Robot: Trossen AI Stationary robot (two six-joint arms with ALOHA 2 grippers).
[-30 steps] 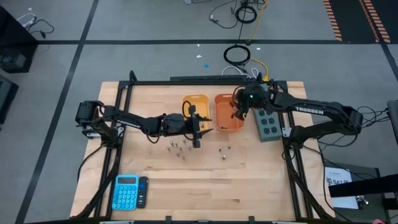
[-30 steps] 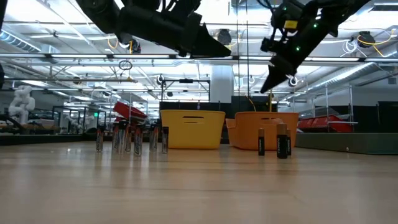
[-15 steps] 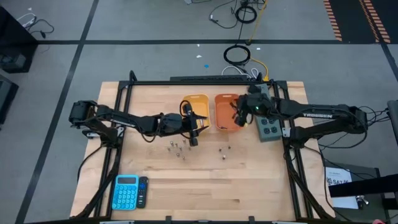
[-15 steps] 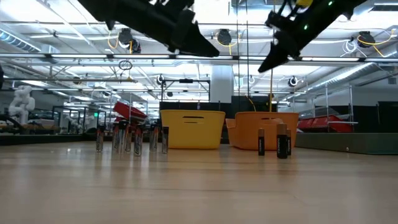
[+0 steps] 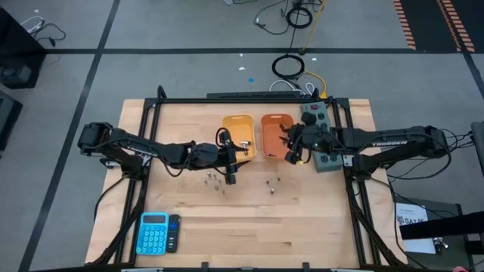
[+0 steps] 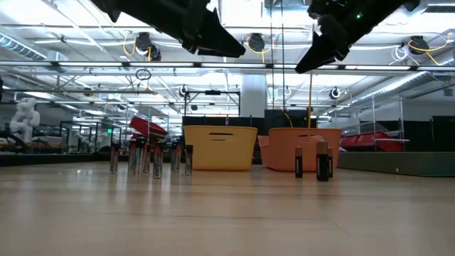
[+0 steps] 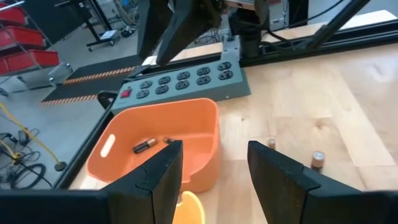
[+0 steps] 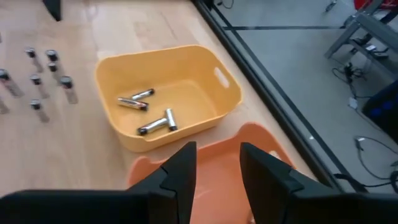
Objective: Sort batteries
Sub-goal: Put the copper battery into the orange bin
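Note:
Silvery batteries stand upright on their ends in a group on the table, seen in the low view as silvery batteries. Three darker batteries stand to their right. More batteries lie inside the yellow bin, and two batteries lie in the orange bin. My left gripper hangs open and empty above the yellow bin's near right corner. My right gripper is open and empty above the orange bin's right near corner.
A grey power strip lies right of the orange bin, partly under my right arm. A blue calculator and a dark device sit near the table's near left corner. Bare wood stretches along the near side.
My left gripper has drawn back toward the table's left and near edge, rising a little, from the yellow bin's edge to above its near right corner. My right gripper has moved from over the orange bin's far part toward the near edge and has risen. The batteries have kept still.

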